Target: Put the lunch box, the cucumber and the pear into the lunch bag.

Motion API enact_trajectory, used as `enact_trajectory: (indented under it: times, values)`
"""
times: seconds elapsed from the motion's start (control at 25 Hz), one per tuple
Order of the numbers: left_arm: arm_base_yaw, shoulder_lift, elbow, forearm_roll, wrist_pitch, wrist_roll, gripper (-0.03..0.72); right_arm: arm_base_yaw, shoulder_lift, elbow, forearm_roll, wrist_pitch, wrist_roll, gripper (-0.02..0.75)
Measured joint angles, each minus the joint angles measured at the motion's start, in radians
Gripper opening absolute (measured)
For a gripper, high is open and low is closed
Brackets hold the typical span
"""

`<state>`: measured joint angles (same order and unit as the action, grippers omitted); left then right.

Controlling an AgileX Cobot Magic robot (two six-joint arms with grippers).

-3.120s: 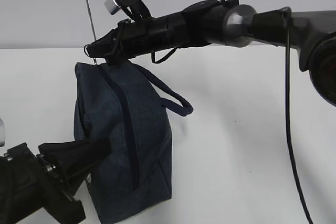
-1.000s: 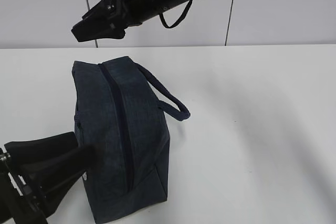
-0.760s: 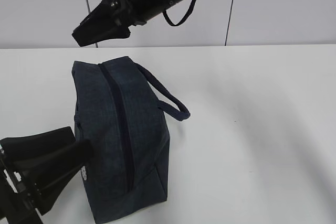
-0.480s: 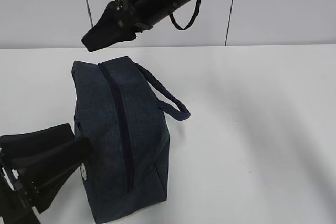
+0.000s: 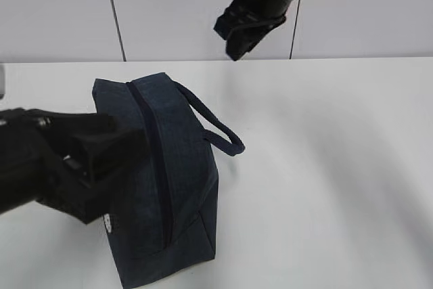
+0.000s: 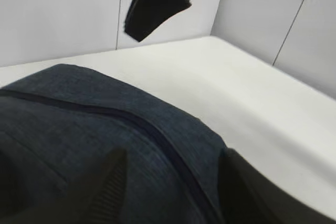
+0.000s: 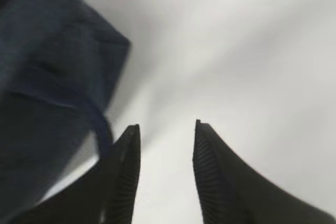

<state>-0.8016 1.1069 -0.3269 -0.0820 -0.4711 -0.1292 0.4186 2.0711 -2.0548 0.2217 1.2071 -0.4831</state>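
The dark navy lunch bag (image 5: 172, 187) stands on the white table with its zipper (image 6: 157, 135) shut along the top and a strap handle (image 5: 216, 126) drooping to the right. My left gripper (image 5: 132, 153) is open, and its fingers straddle the top of the bag (image 6: 79, 129) in the left wrist view. My right gripper (image 5: 235, 44) is open and empty, high in the air beyond the bag's far end. In the right wrist view its fingertips (image 7: 131, 135) point down at bare table beside the bag (image 7: 47, 77). The lunch box, the cucumber and the pear are out of view.
The white table (image 5: 325, 167) stretches to the right of the bag. A pale panelled wall (image 5: 61, 11) rises behind the table's far edge. The right gripper also shows at the top of the left wrist view (image 6: 157, 3).
My right gripper has swung right and up, away from over the bag's far end. My left gripper has risen from the bag's lower left side to its top.
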Motion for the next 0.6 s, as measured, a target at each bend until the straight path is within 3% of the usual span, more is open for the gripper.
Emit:
enact_trajectory:
  times: [0.12,0.24,0.44,0.6]
  values:
    - [0.029,-0.039,-0.104,-0.144,0.187,0.168,0.342,-0.009,-0.008,0.000,-0.187,0.016,0.165,0.274]
    - [0.122,-0.055,-0.186,-0.210,0.345,0.244,0.342,-0.028,-0.011,0.000,-0.248,0.029,0.254,0.274]
    - [0.343,-0.056,-0.304,-0.119,0.662,0.265,0.342,-0.081,-0.017,0.000,-0.236,0.034,0.327,0.273]
    - [0.468,-0.056,-0.408,-0.041,0.837,0.267,0.342,-0.122,-0.018,0.000,-0.154,0.035,0.331,0.272]
